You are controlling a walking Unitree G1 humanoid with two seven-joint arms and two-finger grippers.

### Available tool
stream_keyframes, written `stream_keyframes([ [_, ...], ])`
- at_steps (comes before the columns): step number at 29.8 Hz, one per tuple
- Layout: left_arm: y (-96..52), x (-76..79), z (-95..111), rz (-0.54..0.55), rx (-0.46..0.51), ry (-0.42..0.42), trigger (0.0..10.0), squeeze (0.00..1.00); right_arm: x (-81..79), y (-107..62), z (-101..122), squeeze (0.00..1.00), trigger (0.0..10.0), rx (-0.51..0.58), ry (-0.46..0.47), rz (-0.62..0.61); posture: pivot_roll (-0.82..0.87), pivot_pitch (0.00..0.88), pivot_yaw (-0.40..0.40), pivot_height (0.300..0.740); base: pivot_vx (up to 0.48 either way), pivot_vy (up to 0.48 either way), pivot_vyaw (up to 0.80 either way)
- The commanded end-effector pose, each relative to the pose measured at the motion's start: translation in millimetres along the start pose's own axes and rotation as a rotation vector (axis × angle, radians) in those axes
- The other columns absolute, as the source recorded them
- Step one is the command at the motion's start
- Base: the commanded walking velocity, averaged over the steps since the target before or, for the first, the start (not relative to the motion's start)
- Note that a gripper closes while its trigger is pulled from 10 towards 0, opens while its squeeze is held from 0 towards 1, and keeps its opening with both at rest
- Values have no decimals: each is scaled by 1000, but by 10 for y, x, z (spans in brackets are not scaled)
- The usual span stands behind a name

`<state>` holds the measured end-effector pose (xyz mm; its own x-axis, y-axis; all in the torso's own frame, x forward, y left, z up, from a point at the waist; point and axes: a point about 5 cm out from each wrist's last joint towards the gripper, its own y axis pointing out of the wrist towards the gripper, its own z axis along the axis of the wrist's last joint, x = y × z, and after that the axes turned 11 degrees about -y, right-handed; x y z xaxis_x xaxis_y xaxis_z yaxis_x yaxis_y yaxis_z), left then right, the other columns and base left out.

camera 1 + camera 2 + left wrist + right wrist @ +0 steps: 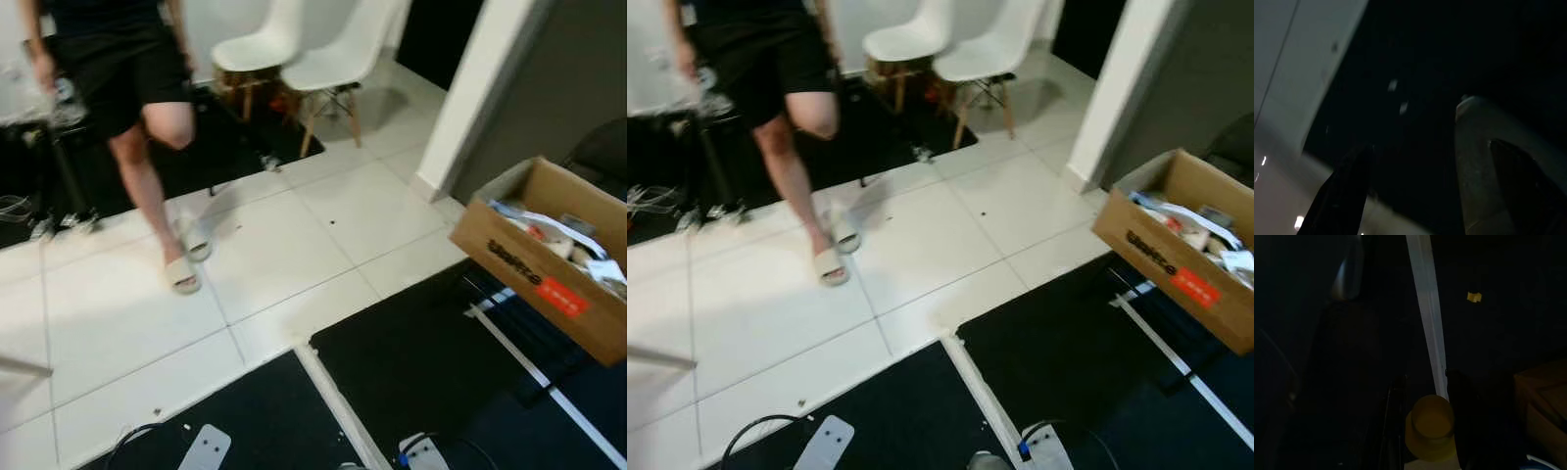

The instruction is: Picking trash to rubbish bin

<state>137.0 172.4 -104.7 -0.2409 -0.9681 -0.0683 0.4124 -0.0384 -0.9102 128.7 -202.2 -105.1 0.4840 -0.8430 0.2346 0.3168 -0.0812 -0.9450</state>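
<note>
A brown cardboard box [537,266] holding crumpled paper and wrappers stands at the right on a black chair [421,362]; its corner [1542,396] also appears in the dark right wrist view. There my right gripper [1429,428] hangs low, shut on a small round yellow piece of trash [1431,425] held between its two black fingers. My left gripper [1410,191] hangs over the dark mat near the white tile edge. Its fingers stand wide apart and open, with nothing between them.
A person [147,108] in black shorts and pale slippers steps across the white tiles [294,245] ahead on the left. Two white chairs [313,59] stand at the back. A white pillar [480,88] rises behind the box. White tape lines [534,367] cross the mat.
</note>
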Motion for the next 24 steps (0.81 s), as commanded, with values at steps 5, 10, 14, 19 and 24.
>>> stream_keyframes([
  [5,-21,28,-182,-13,-64,3,10000,0,-38,2,18,0,10000,10,9,8,26,88,14,740,0,0,-800],
  [10,-21,29,-181,-15,-65,7,10000,0,-35,2,23,0,10000,17,12,3,26,88,14,740,0,0,-800],
  [14,-21,28,-180,-15,-64,10,10000,0,-38,2,27,0,10000,24,19,-1,26,84,13,740,0,0,-800],
  [19,-21,28,-180,-16,-64,12,10000,0,-38,1,38,0,10000,43,41,-6,26,84,13,740,0,0,-800],
  [24,-22,26,-185,-17,-65,14,10000,0,-40,0,42,0,10000,59,69,-22,27,79,14,740,0,0,-800],
])
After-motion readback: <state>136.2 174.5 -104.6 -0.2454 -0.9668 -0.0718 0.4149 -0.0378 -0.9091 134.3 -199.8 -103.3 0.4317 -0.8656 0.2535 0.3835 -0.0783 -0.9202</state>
